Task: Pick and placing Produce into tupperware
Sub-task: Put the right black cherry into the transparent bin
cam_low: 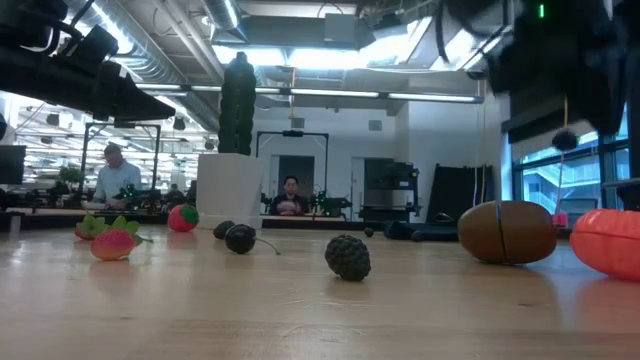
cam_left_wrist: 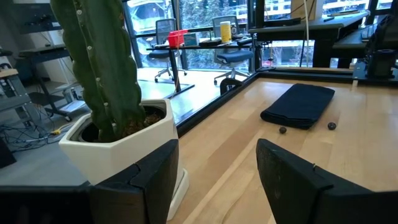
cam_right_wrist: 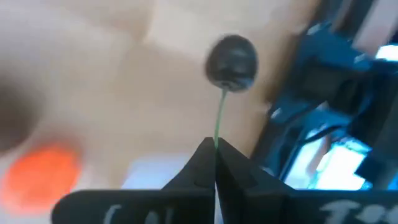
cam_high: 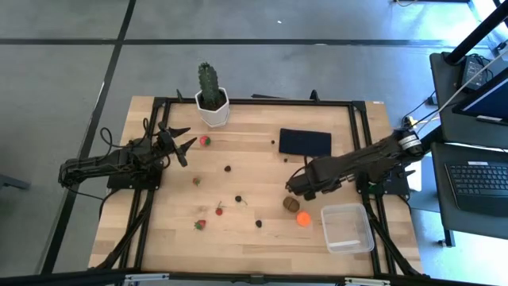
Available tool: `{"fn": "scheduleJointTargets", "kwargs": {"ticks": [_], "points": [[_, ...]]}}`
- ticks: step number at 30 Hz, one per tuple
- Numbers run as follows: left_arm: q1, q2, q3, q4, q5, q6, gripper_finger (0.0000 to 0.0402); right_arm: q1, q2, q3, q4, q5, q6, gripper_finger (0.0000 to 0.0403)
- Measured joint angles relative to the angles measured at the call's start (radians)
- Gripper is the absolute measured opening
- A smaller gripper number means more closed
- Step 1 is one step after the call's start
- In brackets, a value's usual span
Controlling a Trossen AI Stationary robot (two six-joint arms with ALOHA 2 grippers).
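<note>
My right gripper (cam_high: 292, 187) hovers over the table's right half, shut on a small dark berry (cam_right_wrist: 231, 61) with a green stem. Just below it on the wood lie the brown kiwi-like oval (cam_high: 291, 203) and an orange ball (cam_high: 303, 218). The clear tupperware (cam_high: 347, 227) stands near the right front corner. My left gripper (cam_high: 178, 144) is open at the left, beside a red strawberry (cam_high: 205, 141). More strawberries (cam_high: 200, 225) and dark berries (cam_high: 237, 199) are scattered across the middle. My right gripper pinches the berry's thin green stem (cam_right_wrist: 217, 121) at its free end between the two fingertips (cam_right_wrist: 205, 155). The berry sits at the stem's far end, beyond the fingertips. In the low view the berry (cam_low: 565, 140) is lifted clear of the table.
A green cactus in a white pot (cam_high: 211, 99) stands at the far edge, close ahead of my left gripper (cam_left_wrist: 214, 186). A flat black rectangle (cam_high: 305, 142) lies far right of centre, with two tiny dark berries (cam_left_wrist: 283, 130) near it. People sit in the room beyond.
</note>
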Motion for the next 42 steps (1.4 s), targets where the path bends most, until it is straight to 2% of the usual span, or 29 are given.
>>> {"fn": "scheduleJointTargets", "kwargs": {"ticks": [5,10,14,18,23,34,39,42], "points": [[0.000,0.000,0.000,0.000,0.000,0.000,0.0208,0.079,0.002,0.126,0.001,-0.177,0.030,0.0001],[0.000,0.000,0.000,0.000,0.000,0.000,0.0208,0.185,0.003,0.155,-0.001,-0.377,0.204,0.0000],[0.000,0.000,0.000,0.000,0.000,0.000,0.0208,0.276,0.004,0.135,0.051,-0.460,0.374,0.0000],[0.000,0.000,0.000,0.000,0.000,-0.003,0.0208,0.349,0.004,0.086,0.168,-0.463,0.492,0.0000],[0.000,0.000,0.000,0.000,0.000,-0.004,0.0208,0.408,0.004,-0.024,0.327,-0.396,0.557,0.0000],[0.000,0.000,0.000,0.000,0.000,-0.007,0.0208,0.449,0.004,-0.300,0.622,-0.369,0.566,0.0000],[0.000,0.000,0.000,0.000,0.000,-0.009,0.0208,0.449,0.004,-0.383,0.745,-0.359,0.546,0.0001],[0.000,0.000,0.000,0.000,0.000,-0.009,0.0208,0.449,0.004,-0.400,0.757,-0.359,0.544,0.0010]]}}
